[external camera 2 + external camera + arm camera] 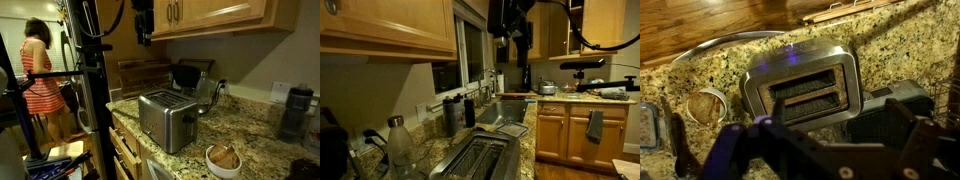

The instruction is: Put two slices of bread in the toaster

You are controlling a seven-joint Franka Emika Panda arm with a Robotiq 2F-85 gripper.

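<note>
High above the counter's front edge, gripper (144,38) is hanging with jaws spread, carrying nothing; bread slices (226,156) are sitting in bowl (212,168) beside toaster (165,120). Risk: pinching both slices together or tipping bowl while grabbing.

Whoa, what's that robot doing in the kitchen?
The robot arm is getting ready to make toast. Its gripper hangs open and empty, high above the toaster on the counter. The slices of bread sit in a white bowl beside the toaster, and the toaster's slots look empty. Nothing has been picked up yet.
</note>
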